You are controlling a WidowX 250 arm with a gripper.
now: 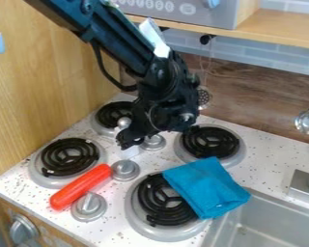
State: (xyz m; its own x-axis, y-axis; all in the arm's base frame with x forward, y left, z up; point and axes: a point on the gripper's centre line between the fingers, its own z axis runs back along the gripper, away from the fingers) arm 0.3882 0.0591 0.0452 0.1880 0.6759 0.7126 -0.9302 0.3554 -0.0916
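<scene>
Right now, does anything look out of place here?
Yes. The blue cloth lies partly over the burner by the sink, an odd spot for fabric. The red stick also looks stray, lying among the knobs, off the burners.

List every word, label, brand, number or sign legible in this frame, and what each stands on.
None can be read.
Grey appliance panel at the top: a row of round marks, too small to read.
Wooden front beside the front knob: faint marks, too small to tell whether they are print.
</scene>
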